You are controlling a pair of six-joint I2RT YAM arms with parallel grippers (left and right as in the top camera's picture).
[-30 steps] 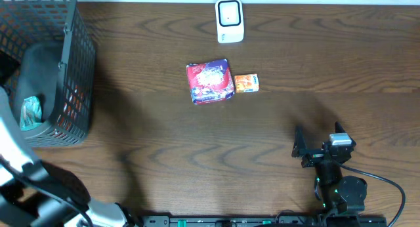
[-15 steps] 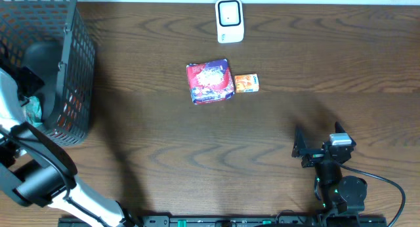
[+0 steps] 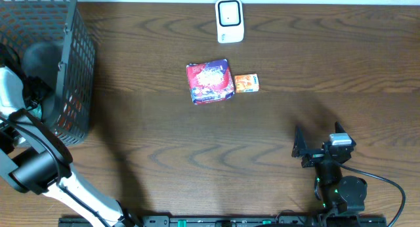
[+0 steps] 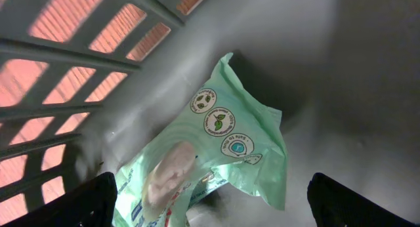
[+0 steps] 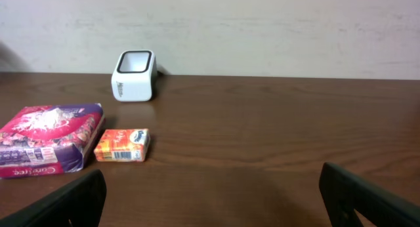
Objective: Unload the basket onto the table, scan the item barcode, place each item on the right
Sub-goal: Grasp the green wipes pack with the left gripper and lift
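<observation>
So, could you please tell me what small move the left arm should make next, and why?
Probably lower the left gripper and close on the green packet: its jaws stand open over the packet, which lies unheld on the basket floor.

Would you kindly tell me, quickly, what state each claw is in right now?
Left claw: open, empty, by the green packet.
Right claw: open, empty.

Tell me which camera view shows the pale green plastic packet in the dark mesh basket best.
The left wrist view: the pale green plastic packet lies close up, its round printed emblems visible. Overhead, the left arm inside the dark mesh basket hides nearly all of it. The right wrist view misses it entirely.
</observation>
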